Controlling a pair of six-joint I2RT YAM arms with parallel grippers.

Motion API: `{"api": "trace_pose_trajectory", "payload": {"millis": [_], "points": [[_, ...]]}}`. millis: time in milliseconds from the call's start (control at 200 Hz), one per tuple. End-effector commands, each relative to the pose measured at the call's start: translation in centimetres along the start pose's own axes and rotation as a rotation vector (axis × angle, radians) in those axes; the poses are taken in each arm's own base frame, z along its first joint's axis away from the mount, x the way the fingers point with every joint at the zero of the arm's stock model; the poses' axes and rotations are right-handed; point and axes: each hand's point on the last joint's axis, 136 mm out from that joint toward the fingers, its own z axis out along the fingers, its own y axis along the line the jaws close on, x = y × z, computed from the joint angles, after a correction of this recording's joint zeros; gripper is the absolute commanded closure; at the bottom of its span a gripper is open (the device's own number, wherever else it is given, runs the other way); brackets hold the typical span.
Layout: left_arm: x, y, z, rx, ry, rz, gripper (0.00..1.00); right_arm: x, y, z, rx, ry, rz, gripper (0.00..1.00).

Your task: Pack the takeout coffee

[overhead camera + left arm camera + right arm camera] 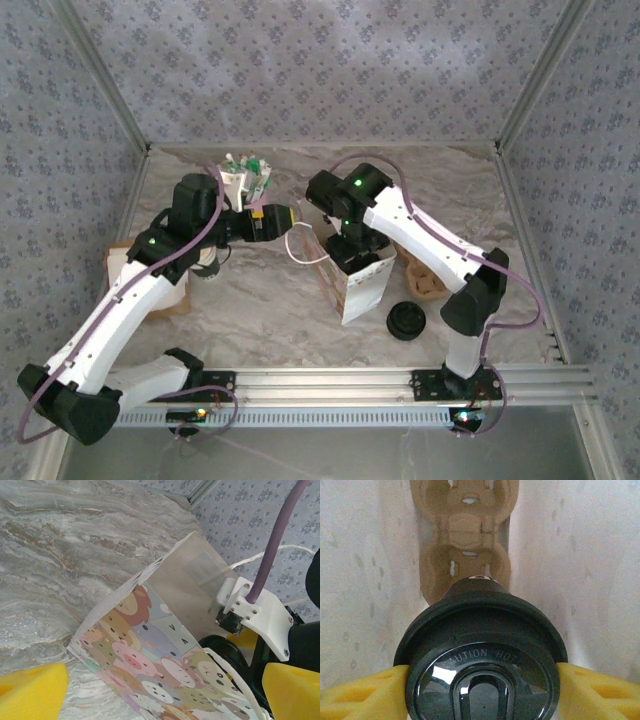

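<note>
Right wrist, takeout coffee gripped by right end effector, lid facing camera

Raised letters "CAUTION HOT" stand atop the takeout coffee.

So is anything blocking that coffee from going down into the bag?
Nothing visible does. The right claw holds the coffee by its lid between the bag walls, with open space down to the cardboard carrier below.

Takeout coffee: round black lid on, "CAUTION HOT" embossed, cup body hidden below. Upright inside white bag, yellow fingers touching lid at 3 & 9 o'clock, brown pulp carrier at 12.
</note>
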Motion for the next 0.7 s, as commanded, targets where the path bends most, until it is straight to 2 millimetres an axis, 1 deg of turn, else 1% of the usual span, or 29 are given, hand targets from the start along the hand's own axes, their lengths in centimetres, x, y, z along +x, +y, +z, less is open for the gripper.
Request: {"api": "trace_pose_trajectory", "payload": {"millis": [0, 390, 695], "points": [[-0.1, 0.1, -0.6, -0.007, -0.017, 0.009, 0.01, 2.2, -0.6, 0.5, 0.021, 0.115, -0.02, 0.28], [-0.1, 0.1, -0.6, -0.005, -0.02, 0.006, 0.01, 2.0, 0.0, 1.7, -0.003, 0.108, -0.008, 0.29], [0.1, 0.4, -0.5, -0.012, -0.017, 0.002, 0.01, 2.2, 0.4, 2.1, -0.027, 0.113, -0.006, 0.29]]}}
